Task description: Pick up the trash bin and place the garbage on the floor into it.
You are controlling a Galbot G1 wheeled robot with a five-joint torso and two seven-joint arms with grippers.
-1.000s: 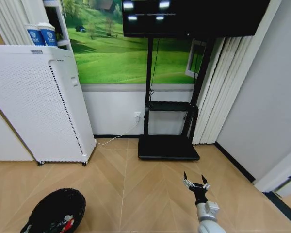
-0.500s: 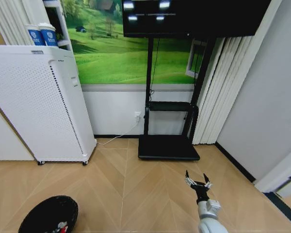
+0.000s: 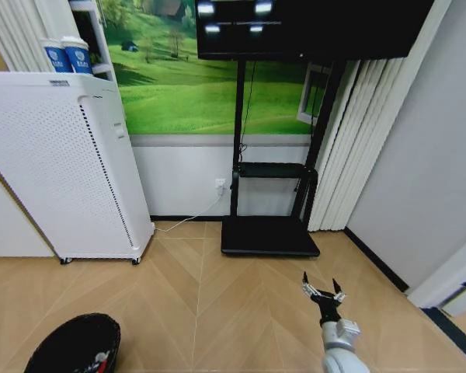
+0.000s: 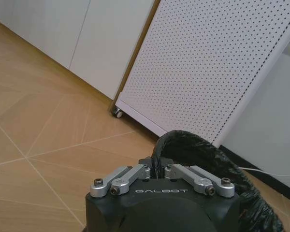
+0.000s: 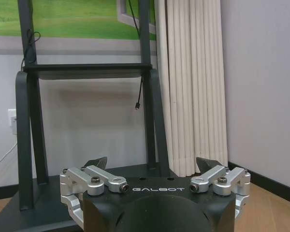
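Note:
The black trash bin [image 3: 71, 344] shows at the bottom left corner of the head view, cut by the frame edge, over the herringbone floor [image 3: 217, 311]. A red-and-white scrap of garbage [image 3: 101, 360] lies inside it. In the left wrist view my left gripper [image 4: 157, 165] is shut on the rim of the trash bin [image 4: 210, 162], fingers pinched together. My right gripper [image 3: 321, 291] hovers over bare floor at the lower right, open and holding nothing. In the right wrist view its fingertips [image 5: 99, 162] stand wide apart, and it faces the TV stand.
A tall white perforated unit on castors [image 3: 62, 163] stands at the left with blue-and-white cups [image 3: 66, 56] on top. A black TV stand [image 3: 269, 235] stands against the back wall beside a curtain [image 3: 357, 140]. A grey wall closes off the right side.
The trash bin has moved down and to the left in the head view, now partly cut by the bottom edge. The right gripper has drifted slightly right, still open.

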